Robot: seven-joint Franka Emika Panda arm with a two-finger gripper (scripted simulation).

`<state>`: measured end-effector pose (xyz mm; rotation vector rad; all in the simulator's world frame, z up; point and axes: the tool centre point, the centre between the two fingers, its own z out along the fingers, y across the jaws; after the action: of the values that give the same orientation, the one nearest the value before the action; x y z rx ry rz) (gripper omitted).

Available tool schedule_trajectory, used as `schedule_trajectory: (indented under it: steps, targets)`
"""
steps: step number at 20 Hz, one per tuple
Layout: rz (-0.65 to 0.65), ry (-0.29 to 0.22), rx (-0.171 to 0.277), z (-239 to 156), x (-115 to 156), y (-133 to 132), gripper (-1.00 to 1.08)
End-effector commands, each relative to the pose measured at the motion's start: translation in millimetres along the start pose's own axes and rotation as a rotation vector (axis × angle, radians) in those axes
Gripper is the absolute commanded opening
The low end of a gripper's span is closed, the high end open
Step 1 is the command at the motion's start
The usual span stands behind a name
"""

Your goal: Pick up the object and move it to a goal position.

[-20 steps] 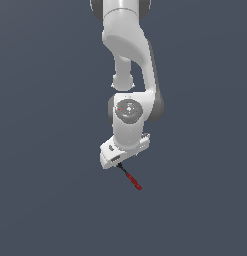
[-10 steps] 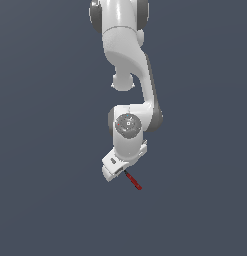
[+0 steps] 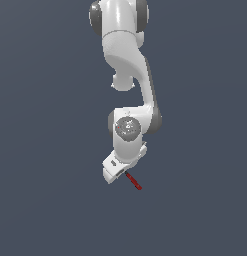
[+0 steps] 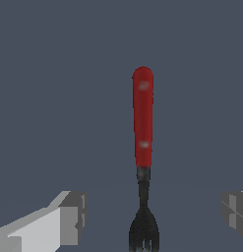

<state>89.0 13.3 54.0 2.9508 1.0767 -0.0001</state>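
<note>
The object is a small fork-like tool with a red handle (image 4: 142, 115) and a black forked head (image 4: 143, 229). In the wrist view it lies on the plain grey surface between my two fingers. My gripper (image 4: 151, 215) is open, and the fingers (image 4: 69, 216) stand wide apart on either side of the head without touching it. In the exterior view the gripper (image 3: 123, 173) is low over the black end, and the red handle (image 3: 134, 182) sticks out from under the hand toward the exterior view's right.
The plain dark grey surface (image 3: 50, 200) stretches all around. The white arm (image 3: 126, 65) rises above the hand.
The hand has come down over the tool's black end. The tool has not moved.
</note>
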Motion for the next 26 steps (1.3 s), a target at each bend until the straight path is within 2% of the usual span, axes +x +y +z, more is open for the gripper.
schedule_trajectory:
  steps: [1,8,14,15,26]
  targets:
    - [-0.001,-0.001,0.001,6.8,-0.3,-0.2,1.0]
    - [-0.004,0.0,0.0,41.4,-0.7,-1.0,1.0]
    - [-0.005,0.0,0.0,47.7,0.6,-0.2,1.0]
    - [-0.005,0.0,0.0,47.7,0.6,-0.2,-1.0]
    - [-0.009,0.004,0.0,44.4,3.7,-2.7,-1.0]
